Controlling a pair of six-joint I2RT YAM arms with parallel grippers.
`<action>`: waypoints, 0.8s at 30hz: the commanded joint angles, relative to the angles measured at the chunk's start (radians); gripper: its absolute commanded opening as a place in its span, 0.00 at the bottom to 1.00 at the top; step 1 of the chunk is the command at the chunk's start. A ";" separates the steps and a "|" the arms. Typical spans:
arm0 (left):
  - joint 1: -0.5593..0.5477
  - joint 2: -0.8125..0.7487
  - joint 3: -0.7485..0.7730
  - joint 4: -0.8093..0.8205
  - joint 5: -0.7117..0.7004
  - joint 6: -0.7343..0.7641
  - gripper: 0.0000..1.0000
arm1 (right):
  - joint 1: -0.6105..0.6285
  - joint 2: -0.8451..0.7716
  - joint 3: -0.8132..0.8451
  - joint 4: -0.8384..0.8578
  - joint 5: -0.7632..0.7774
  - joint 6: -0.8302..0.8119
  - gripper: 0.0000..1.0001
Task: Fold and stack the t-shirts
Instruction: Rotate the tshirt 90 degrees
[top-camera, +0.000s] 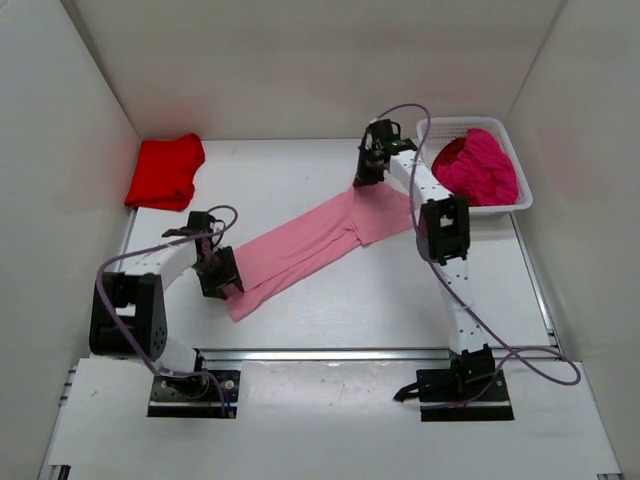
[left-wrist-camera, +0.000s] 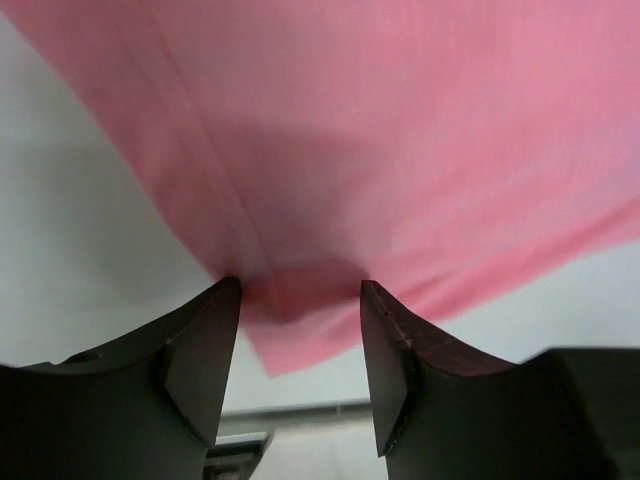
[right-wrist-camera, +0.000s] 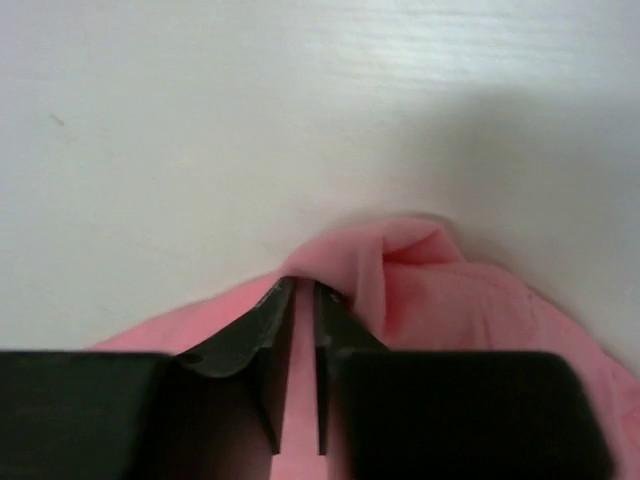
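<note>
Where the table (top-camera: 400, 310) lay closest to the arm bases, the left gripper (top-camera: 218, 272) hung low over the near-left end of the light pink t-shirt (top-camera: 310, 245). In the left wrist view its jaws stood well apart, and a corner of the pink cloth (left-wrist-camera: 400, 150) lay flat on the table beneath the fingertips (left-wrist-camera: 225, 300). The jaws were not pressed together on it.

From there the light pink t-shirt ran as a long diagonal band across the middle of the table, up toward the far right. At that far end the right gripper (top-camera: 368, 168) met the cloth. In the right wrist view the jaws were nearly closed, with only a thin slit between them. A narrow fold of pink fabric (right-wrist-camera: 450, 300) was pinched in the slit, and a small hump of cloth rose just beyond the tips.

Farther back, in the far-left corner, the red t-shirt (top-camera: 165, 172) lay in a loosely folded heap against the wall, well apart from the pink one. In the far-right corner stood the white mesh basket (top-camera: 470, 122), and inside it the magenta t-shirts (top-camera: 480, 165) were piled in a crumpled mound that filled most of it.
</note>
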 joint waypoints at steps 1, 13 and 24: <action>-0.034 -0.145 -0.040 -0.141 0.047 0.029 0.63 | 0.036 0.208 0.381 -0.071 -0.093 0.114 0.14; -0.214 -0.084 0.299 -0.235 0.070 0.037 0.63 | 0.129 -0.107 0.541 -0.184 0.098 -0.038 0.48; -0.194 -0.001 0.570 -0.159 0.197 -0.014 0.00 | 0.330 -0.645 0.059 -0.541 0.422 0.050 0.01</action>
